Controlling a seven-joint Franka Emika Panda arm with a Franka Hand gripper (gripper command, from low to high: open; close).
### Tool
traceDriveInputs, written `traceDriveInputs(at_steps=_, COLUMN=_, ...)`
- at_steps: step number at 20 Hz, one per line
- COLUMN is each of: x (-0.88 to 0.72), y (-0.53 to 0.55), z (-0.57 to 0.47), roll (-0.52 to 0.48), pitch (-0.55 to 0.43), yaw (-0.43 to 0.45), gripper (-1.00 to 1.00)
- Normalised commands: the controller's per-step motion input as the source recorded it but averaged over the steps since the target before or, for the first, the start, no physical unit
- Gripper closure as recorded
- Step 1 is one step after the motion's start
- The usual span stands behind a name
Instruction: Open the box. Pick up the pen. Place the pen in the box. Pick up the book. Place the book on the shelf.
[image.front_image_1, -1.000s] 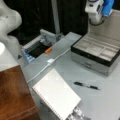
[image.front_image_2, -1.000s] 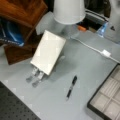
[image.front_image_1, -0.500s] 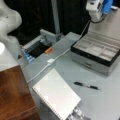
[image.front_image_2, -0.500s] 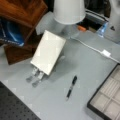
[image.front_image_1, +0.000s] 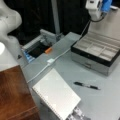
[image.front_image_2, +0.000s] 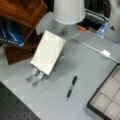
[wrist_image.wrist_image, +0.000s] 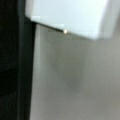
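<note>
The box (image.front_image_1: 97, 53) stands open at a front view's right, its beige compartments showing; a corner of it shows in a front view (image.front_image_2: 107, 98). The gripper (image.front_image_1: 96, 17), white with a blue part, hangs above the box's back left corner and touches nothing I can see. The black pen (image.front_image_1: 86, 85) (image.front_image_2: 71, 87) lies on the grey table between box and book. The white book (image.front_image_1: 56, 96) (image.front_image_2: 48, 52) leans tilted on a metal rack. The brown wooden shelf (image.front_image_1: 15, 95) (image.front_image_2: 22, 12) stands beside the book. The wrist view shows only a white body over grey surface and a black area at the left.
A silver rack (image.front_image_2: 35, 77) props the book. A white cable with a connector (image.front_image_1: 50, 60) (image.front_image_2: 106, 53) crosses the table. A grey bin (image.front_image_1: 37, 47) with an orange item (image.front_image_1: 48, 50) sits at the back. The arm's white base (image.front_image_2: 68, 10) stands behind the book.
</note>
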Motion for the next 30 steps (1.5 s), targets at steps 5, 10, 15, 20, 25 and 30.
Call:
traceDriveInputs(at_steps=5, x=0.14, y=-0.43, z=0.28, roll=-0.262, pitch=0.203, yaw=0.198, gripper=-1.00)
traceDriveInputs(at_steps=10, x=0.19, y=-0.34, z=0.19, roll=-0.307, pitch=0.183, yaw=0.211, gripper=-1.00)
traceDriveInputs(at_steps=15, x=0.14, y=-0.39, z=0.20, roll=-0.351, pitch=0.159, yaw=0.229, gripper=-1.00)
traceDriveInputs(at_steps=20, x=0.09, y=-0.50, z=0.12, roll=-0.364, pitch=0.120, yaw=0.181, gripper=-1.00)
traceDriveInputs(at_steps=25, x=0.04, y=-0.52, z=-0.01, roll=-0.332, pitch=0.021, yaw=0.090, gripper=-1.00)
traceDriveInputs(at_steps=30, x=0.00, y=-0.48, z=-0.11, roll=-0.415, pitch=-0.123, yaw=0.158, gripper=-1.00)
